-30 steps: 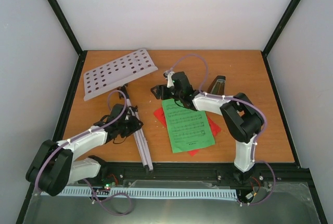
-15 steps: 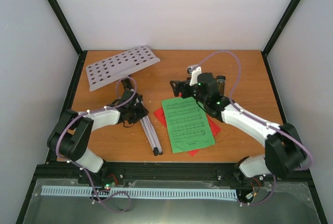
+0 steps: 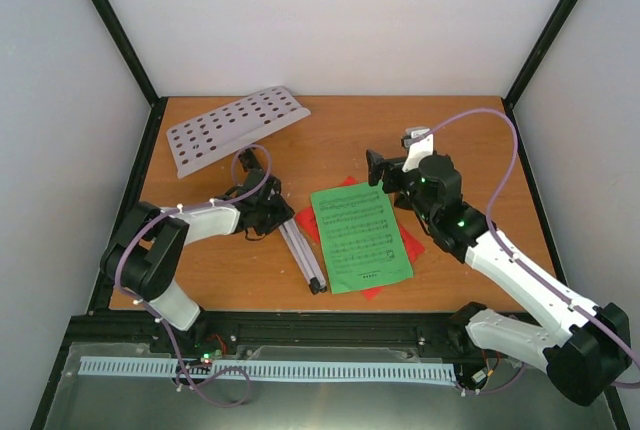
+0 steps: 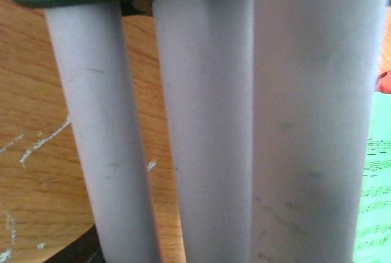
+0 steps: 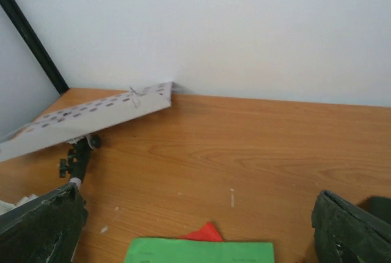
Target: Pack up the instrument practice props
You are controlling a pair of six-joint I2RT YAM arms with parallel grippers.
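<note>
Left wrist: tripod legs (image 4: 208,122) between jaws

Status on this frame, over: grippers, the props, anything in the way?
Left gripper shut on music stand legs. Right gripper open, empty. Green sheet over red sheet, flat on table. Metronome partly visible.

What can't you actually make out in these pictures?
- Metronome: top view, hidden behind the right arm.
- Red sheet: mostly under the green sheet.
- Left gripper: fingers unseen, tripod legs fill the left wrist view.
- Printed notes: too small to read.
</note>
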